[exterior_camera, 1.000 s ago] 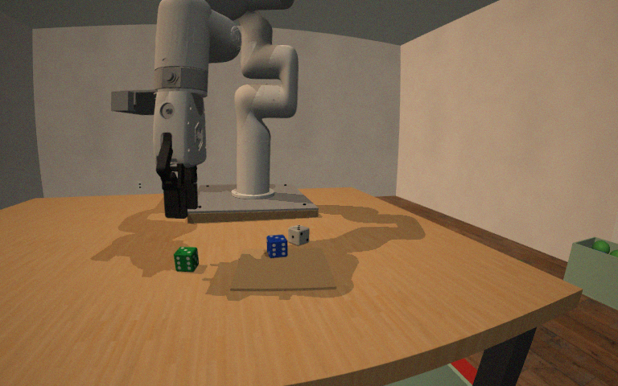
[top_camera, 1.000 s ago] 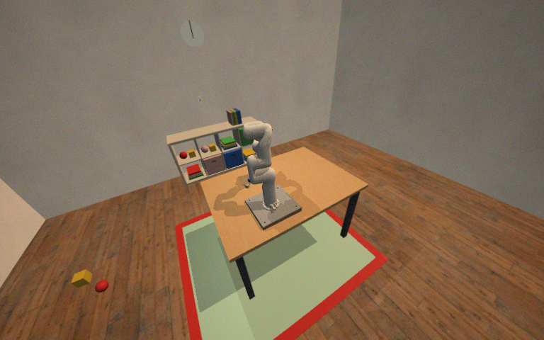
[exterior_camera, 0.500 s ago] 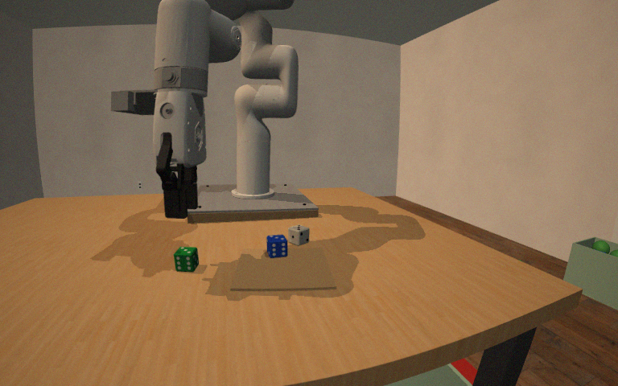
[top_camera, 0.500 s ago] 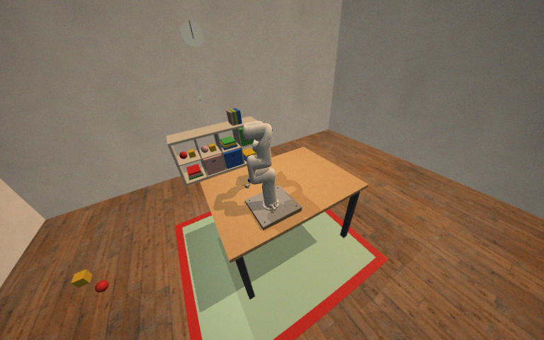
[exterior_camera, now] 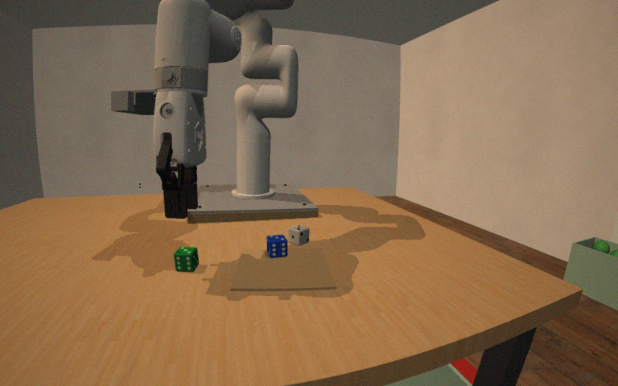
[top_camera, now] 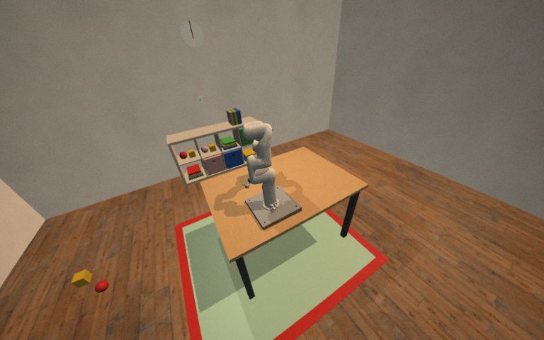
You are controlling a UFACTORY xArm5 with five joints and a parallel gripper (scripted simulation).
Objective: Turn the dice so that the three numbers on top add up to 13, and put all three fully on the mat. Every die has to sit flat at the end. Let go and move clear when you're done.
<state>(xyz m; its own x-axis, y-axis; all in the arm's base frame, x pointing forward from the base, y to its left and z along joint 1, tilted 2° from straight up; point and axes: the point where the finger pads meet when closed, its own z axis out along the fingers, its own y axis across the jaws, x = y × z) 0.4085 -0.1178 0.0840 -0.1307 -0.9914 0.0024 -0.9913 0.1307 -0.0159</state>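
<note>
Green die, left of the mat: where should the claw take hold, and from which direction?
From straight above, fingers closing on two opposite upright sides. The green die sits flat on the table, apart from the blue die, with free room all round. The claw hangs above, holding nothing.

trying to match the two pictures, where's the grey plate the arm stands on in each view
Top view: the grey plate lies at the middle of the table, under the white arm.
Exterior view: the plate lies at the far middle of the table, behind the blue die and the grey die.
Shared landmark: the arm's upright column, which rises from the plate in both.
</note>
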